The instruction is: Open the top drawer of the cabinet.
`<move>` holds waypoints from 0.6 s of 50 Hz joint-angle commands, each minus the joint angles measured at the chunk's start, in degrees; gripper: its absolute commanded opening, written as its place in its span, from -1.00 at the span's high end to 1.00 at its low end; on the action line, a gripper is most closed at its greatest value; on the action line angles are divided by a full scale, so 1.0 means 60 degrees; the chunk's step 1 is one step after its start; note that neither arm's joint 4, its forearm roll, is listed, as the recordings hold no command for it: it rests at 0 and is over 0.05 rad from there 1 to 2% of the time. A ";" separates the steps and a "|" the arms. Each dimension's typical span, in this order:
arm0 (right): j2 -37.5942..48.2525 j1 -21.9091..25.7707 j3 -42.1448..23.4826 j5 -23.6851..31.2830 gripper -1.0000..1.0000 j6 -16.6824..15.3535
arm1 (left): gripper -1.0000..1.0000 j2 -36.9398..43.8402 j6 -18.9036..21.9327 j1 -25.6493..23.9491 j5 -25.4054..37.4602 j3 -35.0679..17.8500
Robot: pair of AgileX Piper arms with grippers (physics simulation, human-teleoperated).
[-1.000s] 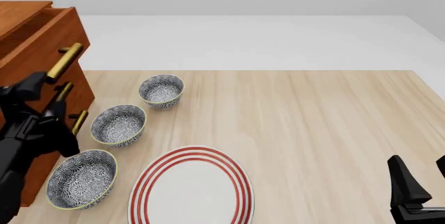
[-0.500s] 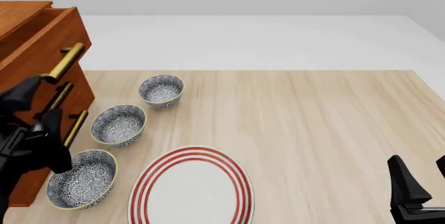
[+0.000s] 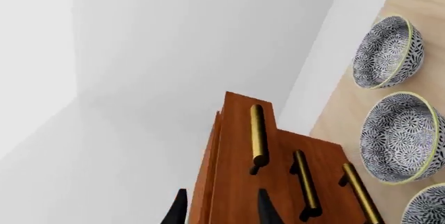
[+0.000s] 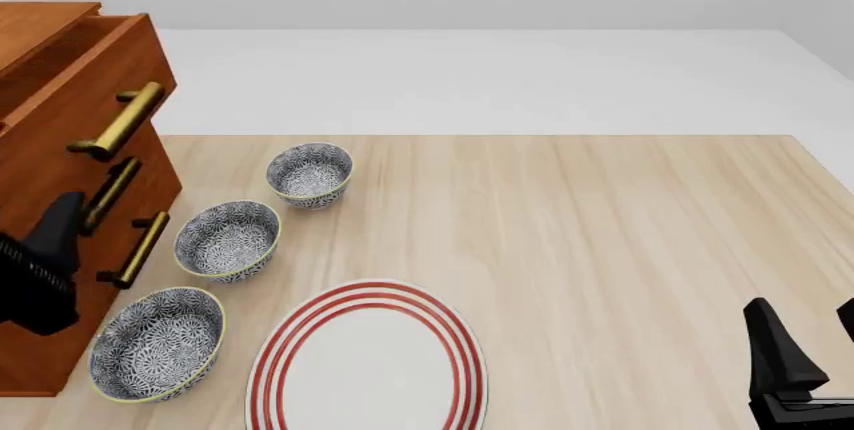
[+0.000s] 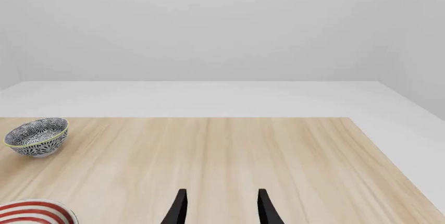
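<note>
**Top drawer pulled out; left arm backed off the handle.**

The top drawer (image 4: 80,70), a reddish-brown wooden box with a brass bar handle (image 4: 123,120), stands out proud of the two lower drawer fronts of the tall reddish-brown wooden cabinet (image 4: 54,250) at the table's left edge. Over the last second your black left gripper (image 3: 219,211) has dropped from beside that handle to low in front of the cabinet, well apart from the handle. Its fingers are spread with nothing between them, as are those of the right gripper (image 5: 219,208), parked over bare light-wood tabletop (image 4: 601,240). Judge the task essentially done: the drawer is open and stays out unaided. Keep clear of the three patterned ceramic bowls (image 4: 227,238).
</note>
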 commanded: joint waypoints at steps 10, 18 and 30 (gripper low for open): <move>-0.0002 -0.0001 0.0000 0.0000 -1.00 0.0002 | -1.00 -0.0314 -0.3690 -0.0006 0.3451 -0.3340; 0.0002 0.0000 0.0000 0.0000 -1.00 0.0001 | -1.00 -0.0153 -0.4030 -0.0199 0.3993 -0.3643; 0.0000 0.0000 0.0000 0.0000 -1.00 0.0002 | -1.00 0.0443 -0.5057 -0.0348 0.4617 -0.4355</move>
